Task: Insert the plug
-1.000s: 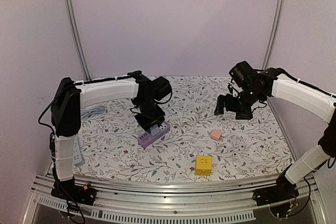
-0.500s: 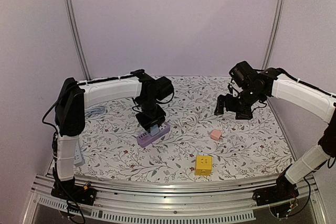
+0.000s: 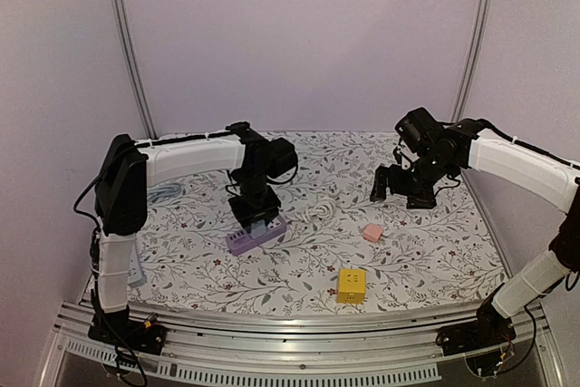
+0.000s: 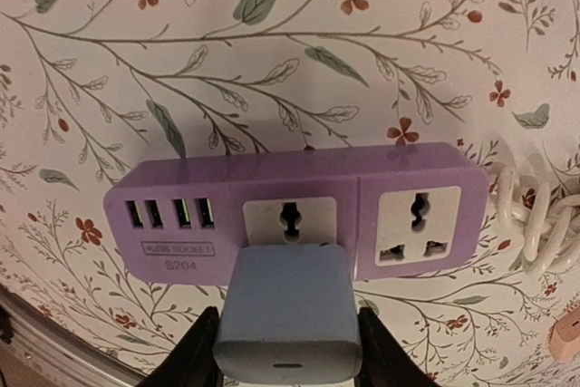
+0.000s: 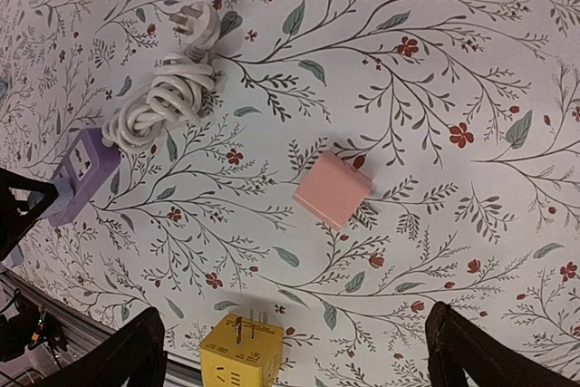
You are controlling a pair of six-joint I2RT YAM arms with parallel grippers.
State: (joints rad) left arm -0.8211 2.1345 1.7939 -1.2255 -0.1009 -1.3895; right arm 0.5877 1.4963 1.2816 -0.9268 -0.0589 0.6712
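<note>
On the floral tablecloth (image 4: 272, 43), your left gripper (image 4: 288, 355) pinches the blue-grey boxy plug (image 4: 288, 314) at the purple plastic power strip (image 4: 181, 215); doesn't look fully seated yet, I'd say.

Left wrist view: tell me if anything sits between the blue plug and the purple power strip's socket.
Nothing visible. The blue plug, in the left gripper, covers the lower half of the socket on the purple power strip.

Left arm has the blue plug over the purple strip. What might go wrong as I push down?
1. The purple strip lies loose on the cloth, unbraced. The right gripper is far away, so the strip may slide or tip.
2. The blue plug hides its pins and the socket's lower holes, so misalignment could go unseen.
</note>
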